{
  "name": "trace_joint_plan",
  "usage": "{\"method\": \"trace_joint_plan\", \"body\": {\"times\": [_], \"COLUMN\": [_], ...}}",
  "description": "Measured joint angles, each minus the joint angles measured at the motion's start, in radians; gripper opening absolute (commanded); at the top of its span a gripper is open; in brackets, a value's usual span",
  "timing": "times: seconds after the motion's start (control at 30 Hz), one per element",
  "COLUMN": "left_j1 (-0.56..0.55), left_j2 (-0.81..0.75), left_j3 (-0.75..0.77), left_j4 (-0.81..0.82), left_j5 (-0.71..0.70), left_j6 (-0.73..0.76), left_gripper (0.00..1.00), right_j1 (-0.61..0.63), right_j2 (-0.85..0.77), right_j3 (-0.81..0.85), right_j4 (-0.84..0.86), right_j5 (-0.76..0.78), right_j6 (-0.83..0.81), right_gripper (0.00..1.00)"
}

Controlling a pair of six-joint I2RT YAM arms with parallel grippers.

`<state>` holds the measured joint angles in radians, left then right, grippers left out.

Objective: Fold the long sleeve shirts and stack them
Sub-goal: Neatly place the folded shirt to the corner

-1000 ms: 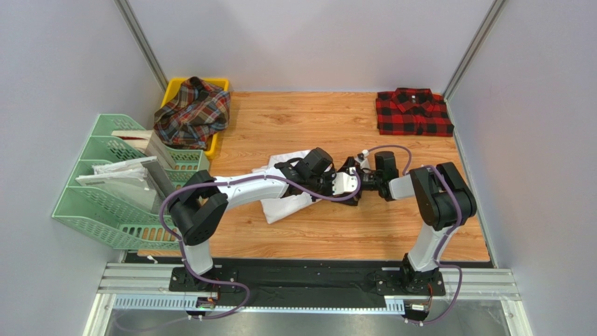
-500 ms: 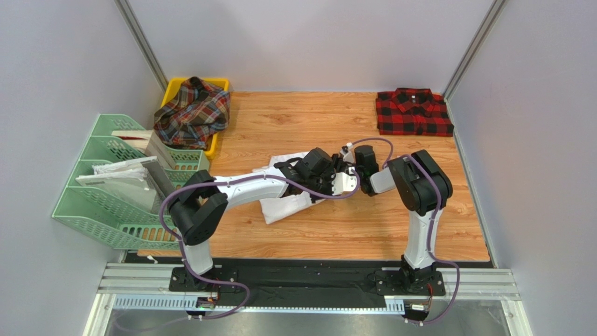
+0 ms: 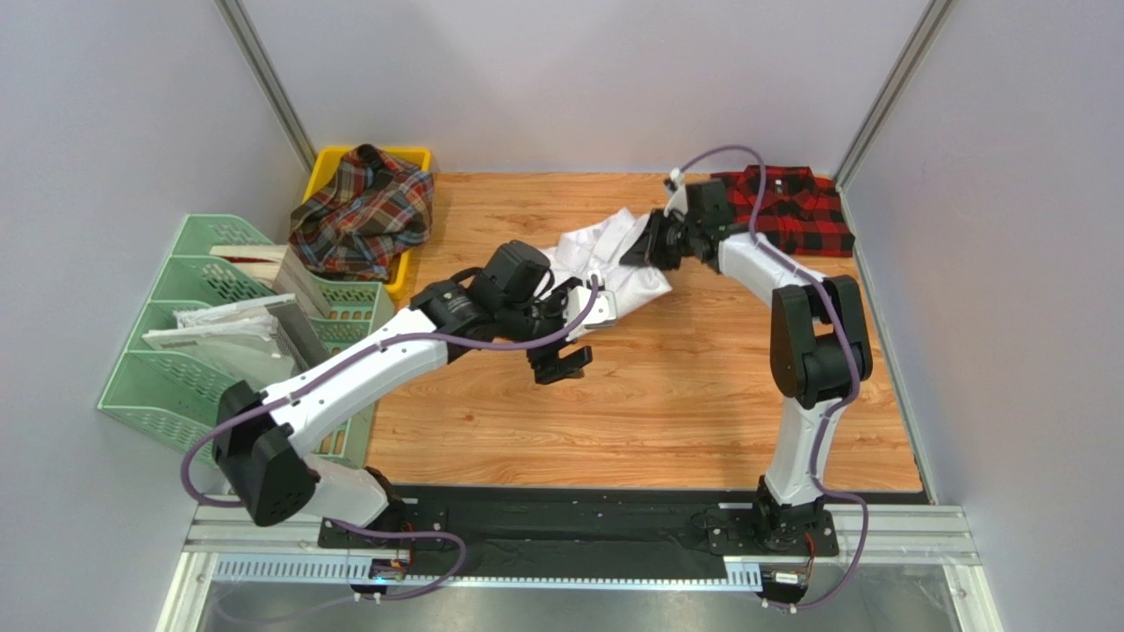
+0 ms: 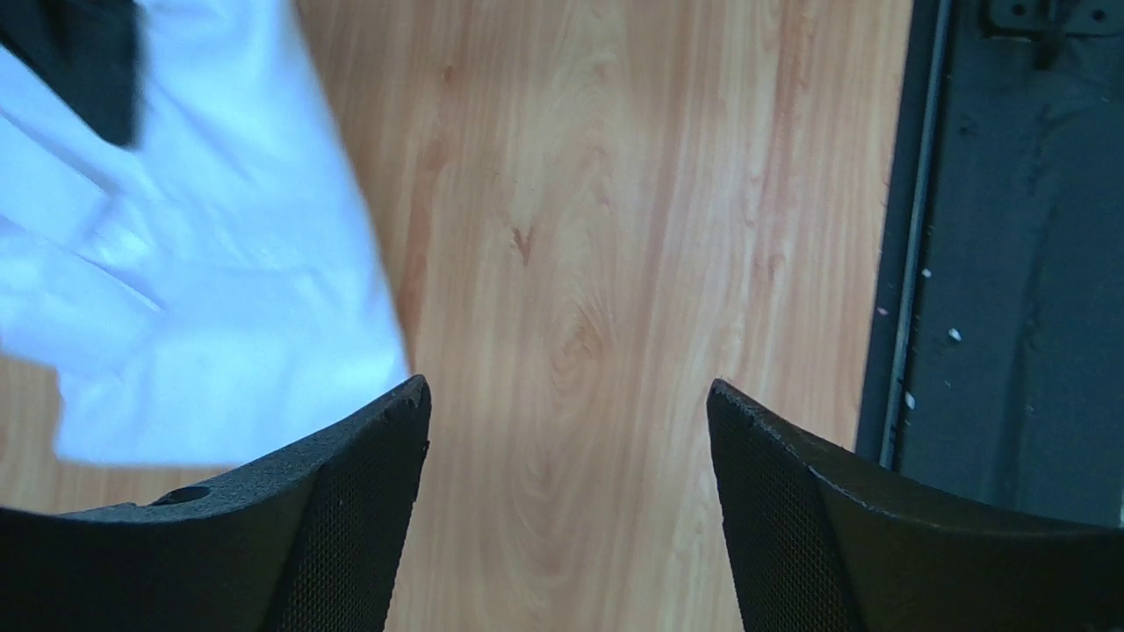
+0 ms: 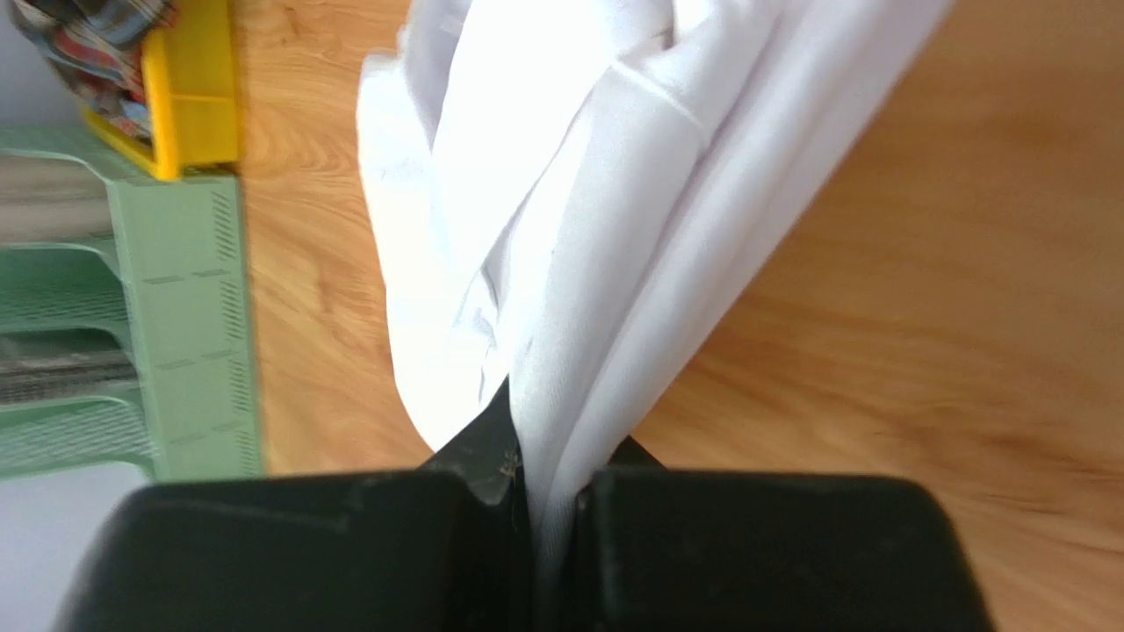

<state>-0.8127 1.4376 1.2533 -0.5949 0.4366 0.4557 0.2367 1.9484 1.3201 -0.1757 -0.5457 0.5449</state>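
The right gripper point(image 5: 541, 490) pinches a fold of the white shirt point(image 3: 596, 258) toward the table's point(image 3: 686, 395) far side, near the checked shirt point(image 3: 781, 211). The left gripper point(image 4: 567, 411) hangs spread just beside the white cloth.

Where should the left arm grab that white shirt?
Probably the free edge of the white cloth shirt nearest the left gripper, coming from the left. The right gripper pinches the opposite end, so the cloth trails toward the left jaws, which stand open.
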Motion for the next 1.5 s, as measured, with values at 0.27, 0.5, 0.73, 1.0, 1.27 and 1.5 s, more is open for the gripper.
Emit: {"method": "trace_joint_plan", "body": {"times": [0.27,0.5,0.73,1.0,1.27,1.5], "left_j1": [0.005,0.006,0.006,0.006,0.008,0.008], "left_j2": [-0.130,-0.130,-0.140,-0.147,-0.147,-0.147], "left_j3": [-0.180,-0.245,-0.260,-0.273,-0.273,-0.273], "left_j4": [-0.122,-0.172,-0.172,-0.179,-0.180,-0.183], "left_j5": [0.010,-0.001,-0.008,-0.023,-0.034,-0.043], "left_j6": [-0.064,-0.119,-0.122,-0.125,-0.125,-0.125], "left_gripper": [0.84,0.84,0.84,0.85,0.85,0.85], "right_j1": [-0.109,-0.202,-0.243,-0.288,-0.323,-0.324], "right_j2": [0.245,0.425,0.419,0.369,0.303,0.286], "right_j3": [0.691,0.999,1.011,1.018,1.044,1.056], "right_j4": [-0.474,-0.671,-0.732,-0.728,-0.666,-0.657], "right_j5": [0.087,0.212,0.276,0.307,0.322,0.319], "right_j6": [-0.500,-0.741,-0.903,-0.957,-0.957,-0.958], "right_gripper": [0.00,0.00,0.00,0.00,0.00,0.00]}}
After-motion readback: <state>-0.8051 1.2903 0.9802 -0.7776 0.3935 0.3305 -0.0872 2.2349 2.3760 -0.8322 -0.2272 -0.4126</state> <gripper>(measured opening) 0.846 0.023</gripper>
